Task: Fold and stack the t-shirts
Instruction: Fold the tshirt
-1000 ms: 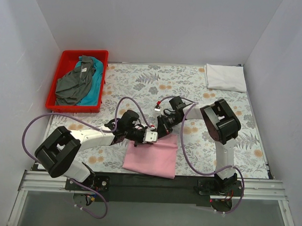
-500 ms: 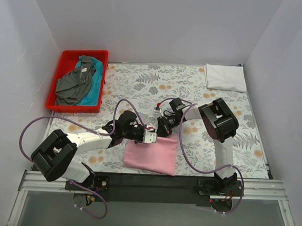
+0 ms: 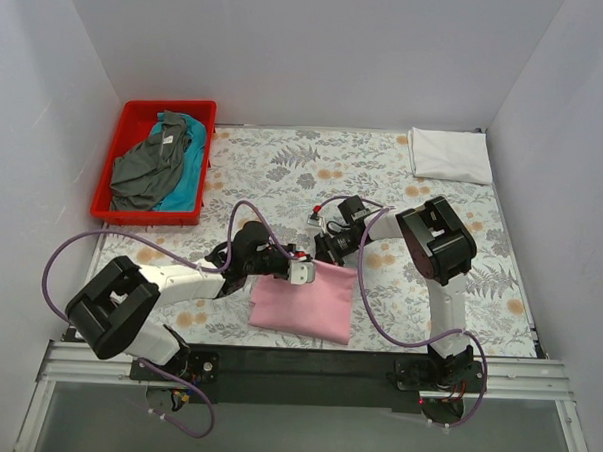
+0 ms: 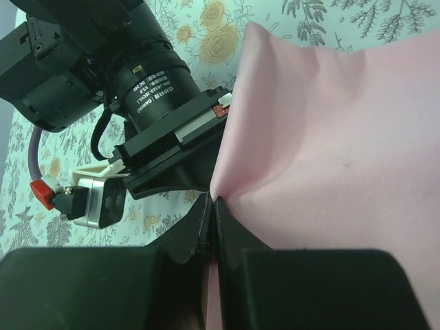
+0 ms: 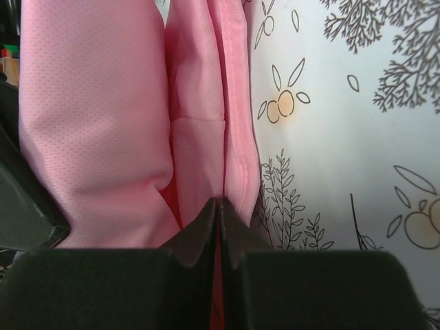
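Lying folded at the lower centre of the top view, the pink shirt (image 3: 303, 306) rests on the table (image 3: 284, 175); the left fingers (image 4: 182, 240) and the right fingers (image 5: 196, 235) both clamp its upper edge.

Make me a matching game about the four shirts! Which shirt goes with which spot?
Shirts:
1. pink t-shirt
2. white t-shirt
3. dark grey t-shirt
4. teal t-shirt

Spots:
A. folded on the tablecloth, far right corner
B. pinched by the left end effector and the right end effector
C. in the red bin, lying on top
D. in the red bin, partly underneath another shirt

Pairs: 1-B, 2-A, 3-C, 4-D
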{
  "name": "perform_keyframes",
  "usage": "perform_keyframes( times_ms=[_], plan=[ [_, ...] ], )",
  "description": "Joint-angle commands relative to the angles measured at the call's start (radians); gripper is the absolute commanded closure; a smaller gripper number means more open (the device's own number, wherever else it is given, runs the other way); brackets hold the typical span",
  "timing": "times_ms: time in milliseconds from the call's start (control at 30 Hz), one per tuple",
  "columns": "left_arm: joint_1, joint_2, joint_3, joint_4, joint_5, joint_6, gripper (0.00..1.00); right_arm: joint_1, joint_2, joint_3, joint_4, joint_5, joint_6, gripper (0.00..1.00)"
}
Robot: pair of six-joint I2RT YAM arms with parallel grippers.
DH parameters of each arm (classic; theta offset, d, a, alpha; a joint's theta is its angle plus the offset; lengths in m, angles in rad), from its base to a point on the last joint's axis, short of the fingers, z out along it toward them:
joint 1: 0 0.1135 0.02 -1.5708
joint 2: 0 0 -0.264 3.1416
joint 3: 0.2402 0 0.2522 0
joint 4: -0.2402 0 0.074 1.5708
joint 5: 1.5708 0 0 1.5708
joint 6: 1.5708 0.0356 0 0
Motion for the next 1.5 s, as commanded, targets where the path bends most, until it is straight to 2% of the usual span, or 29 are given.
perform_keyframes(
  times_ms=[0, 267, 333, 433, 667, 733, 867, 967, 1067, 1100, 1167, 1333, 1467],
  plan=[
    [-0.003, 0.011, -0.028, 0.091, -0.041, 0.024, 1.00, 0.006, 0.033, -0.021, -0.011, 0.036, -0.050, 0.92],
    [-0.003, 0.030, -0.073, 0.148, -0.071, 0.054, 1.00, 0.006, 0.024, 0.002, -0.031, 0.048, -0.054, 0.91],
    [-0.003, 0.025, -0.070, 0.139, -0.088, 0.053, 0.77, 0.006, 0.013, 0.012, -0.044, 0.061, -0.054, 0.90],
    [-0.003, -0.012, -0.053, 0.093, -0.111, 0.039, 0.60, 0.006, -0.021, 0.046, -0.082, 0.085, -0.068, 0.89],
    [-0.004, -0.200, -0.038, -0.088, -0.076, -0.038, 0.58, 0.006, -0.061, 0.192, -0.249, 0.192, -0.180, 0.85],
    [-0.003, -0.240, -0.010, -0.145, -0.087, -0.136, 0.59, 0.004, -0.068, 0.254, -0.288, 0.243, -0.232, 0.83],
    [0.016, -0.299, 0.083, -0.431, -0.071, -0.304, 0.58, -0.006, -0.082, 0.359, -0.382, 0.324, -0.313, 0.72],
    [0.083, -0.300, 0.143, -0.579, -0.001, -0.429, 0.57, -0.034, -0.101, 0.426, -0.426, 0.376, -0.379, 0.64],
    [0.172, -0.264, 0.221, -0.697, 0.137, -0.539, 0.54, -0.077, -0.123, 0.486, -0.532, 0.416, -0.463, 0.57],
    [0.245, -0.209, 0.254, -0.737, 0.183, -0.544, 0.50, -0.086, -0.136, 0.482, -0.552, 0.418, -0.485, 0.52],
    [0.328, -0.149, 0.332, -0.815, 0.258, -0.584, 0.49, -0.106, -0.189, 0.421, -0.595, 0.438, -0.513, 0.49],
    [0.410, 0.017, 0.444, -0.903, 0.291, -0.579, 0.45, -0.111, -0.324, 0.260, -0.618, 0.456, -0.590, 0.48],
    [0.454, 0.147, 0.524, -1.002, 0.309, -0.544, 0.43, -0.111, -0.341, 0.207, -0.638, 0.455, -0.616, 0.43]
  ],
)
